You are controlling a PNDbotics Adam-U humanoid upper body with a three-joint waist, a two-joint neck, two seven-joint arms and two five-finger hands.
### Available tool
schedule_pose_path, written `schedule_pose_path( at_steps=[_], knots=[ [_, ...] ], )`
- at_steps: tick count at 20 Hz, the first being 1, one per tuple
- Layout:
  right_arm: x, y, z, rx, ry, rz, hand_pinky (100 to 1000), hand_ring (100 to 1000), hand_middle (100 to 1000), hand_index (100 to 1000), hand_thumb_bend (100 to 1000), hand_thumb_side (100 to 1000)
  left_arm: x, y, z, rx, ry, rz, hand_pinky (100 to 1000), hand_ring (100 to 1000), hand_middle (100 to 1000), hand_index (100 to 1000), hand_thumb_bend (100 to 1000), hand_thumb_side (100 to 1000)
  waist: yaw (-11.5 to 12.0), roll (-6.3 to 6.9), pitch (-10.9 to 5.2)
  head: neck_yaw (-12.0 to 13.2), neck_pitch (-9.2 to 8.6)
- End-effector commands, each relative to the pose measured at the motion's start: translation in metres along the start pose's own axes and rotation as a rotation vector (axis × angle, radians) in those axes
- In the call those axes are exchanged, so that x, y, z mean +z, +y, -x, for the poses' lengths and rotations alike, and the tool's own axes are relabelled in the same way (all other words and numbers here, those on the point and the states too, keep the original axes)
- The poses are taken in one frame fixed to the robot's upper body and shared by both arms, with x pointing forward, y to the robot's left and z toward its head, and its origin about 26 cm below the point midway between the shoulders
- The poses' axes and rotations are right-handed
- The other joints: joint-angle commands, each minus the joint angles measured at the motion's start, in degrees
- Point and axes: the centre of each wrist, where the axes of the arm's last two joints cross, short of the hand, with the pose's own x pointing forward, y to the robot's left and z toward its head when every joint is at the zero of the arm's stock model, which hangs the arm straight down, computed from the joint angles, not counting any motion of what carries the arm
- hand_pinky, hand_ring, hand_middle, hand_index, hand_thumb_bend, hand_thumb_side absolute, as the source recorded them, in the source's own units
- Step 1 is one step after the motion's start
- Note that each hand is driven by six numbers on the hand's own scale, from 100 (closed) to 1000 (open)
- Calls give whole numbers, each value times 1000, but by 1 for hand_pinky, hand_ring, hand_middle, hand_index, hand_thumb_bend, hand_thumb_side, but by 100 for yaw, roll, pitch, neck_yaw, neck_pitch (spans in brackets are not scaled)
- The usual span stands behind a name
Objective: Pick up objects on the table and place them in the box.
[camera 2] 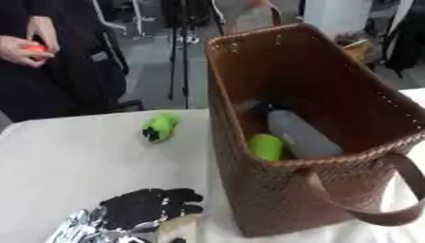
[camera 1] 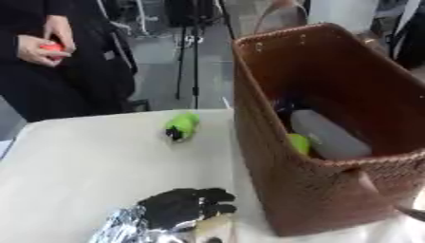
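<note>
Left hand (camera 1: 184,208): near edge of table (camera 1: 75,156), fingers relaxed and spread, nothing held, just beside foot of box (camera 1: 332,190).
Green object (camera 1: 181,126): black-tipped, lying toward table's far edge, close to box wall (well apart from hand).
Box contents: grey item (camera 2: 300,135), green item (camera 2: 265,146).
Right hand: not seen.
Risk: rounded object likely rolls if nudged; reach alongside tall box may bump it.
Writing, labels: none legible.

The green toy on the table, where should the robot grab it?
Probably round its middle, coming down from above. The green toy lies flat on the table, longer than wide, one end dark, with bare space either side for fingers. The left hand is nearest, on the side toward the table's near edge.
</note>
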Motion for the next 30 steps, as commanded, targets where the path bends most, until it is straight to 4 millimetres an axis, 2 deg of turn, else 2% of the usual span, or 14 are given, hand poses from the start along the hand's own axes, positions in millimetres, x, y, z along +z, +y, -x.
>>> schedule_pose_path(
  at_steps=[1,4,11,17,20,23,24,30],
  knots=[
    [-6,0,-2,-19,-32,19,814,749,707,771,100,1000,1,-21,7,-161,-186,385,718,875,937,1000,100,507,9,-49,-33,11,-57],
    [-6,-1,-2,-19,-31,18,814,749,707,770,100,1000,1,-17,7,-163,-190,369,686,843,911,1000,100,454,8,-49,-49,22,-59],
    [-6,-1,-2,-17,-30,15,815,750,708,770,100,1000,1,-12,5,-147,-195,341,656,815,866,1000,100,412,-4,-38,-57,25,-78],
    [-6,-1,-2,-17,-32,14,816,751,708,769,100,1000,1,-11,4,-129,-190,330,633,814,913,1000,100,373,-22,-30,-52,22,-95],
    [-6,0,-2,-18,-32,13,816,751,707,769,100,1000,1,-9,4,-125,-192,319,615,797,865,999,100,353,-21,-33,-48,20,-103],
    [-6,0,-2,-19,-34,13,816,751,707,769,100,1000,2,-6,2,-123,-198,302,594,779,824,950,100,300,-22,-37,-43,16,-115],
    [-6,0,-2,-19,-34,13,816,750,706,769,100,1000,2,-4,2,-122,-197,297,579,765,795,868,100,287,-21,-37,-41,15,-117],
    [-6,0,-2,-24,-39,14,817,748,701,771,100,1000,4,-2,3,-123,-180,293,531,705,726,679,100,288,-20,-42,-35,7,-138]
  ],
)
